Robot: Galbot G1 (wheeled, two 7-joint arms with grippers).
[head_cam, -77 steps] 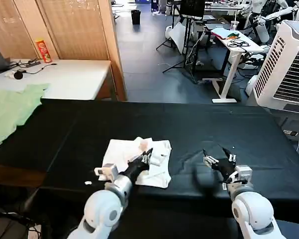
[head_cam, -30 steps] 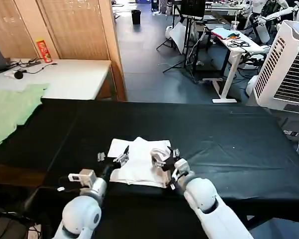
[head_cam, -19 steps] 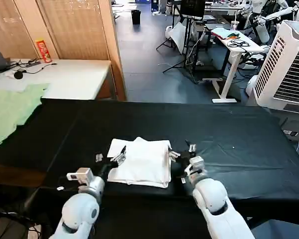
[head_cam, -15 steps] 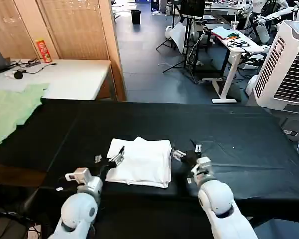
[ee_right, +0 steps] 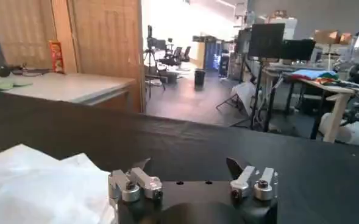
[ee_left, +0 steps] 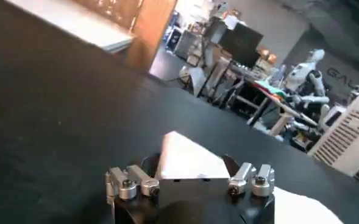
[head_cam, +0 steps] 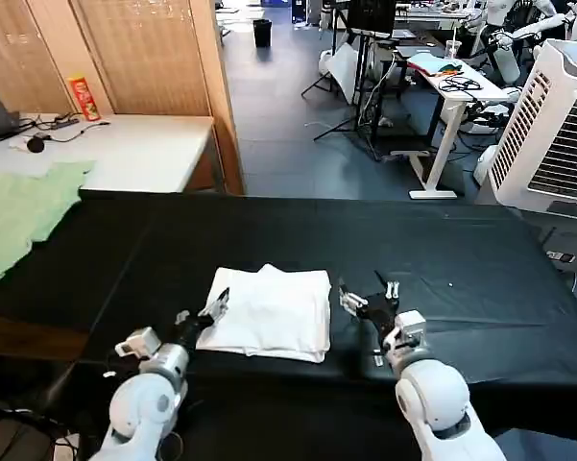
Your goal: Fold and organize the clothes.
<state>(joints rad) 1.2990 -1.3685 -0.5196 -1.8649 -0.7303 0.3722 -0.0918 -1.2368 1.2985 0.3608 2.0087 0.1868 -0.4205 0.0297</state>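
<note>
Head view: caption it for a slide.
Folded white T-shirt on black table, open left gripper and right gripper flanking it.

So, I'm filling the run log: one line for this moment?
T-shirt: folded, on black table | left gripper: open, at its left edge | right gripper: open, beside it

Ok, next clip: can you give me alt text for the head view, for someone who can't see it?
A folded white T-shirt lies on a black-covered table, with the robot's open left gripper at its left edge and the open right gripper just off its right edge, neither holding it. A pale green garment lies at the table's far left.
</note>
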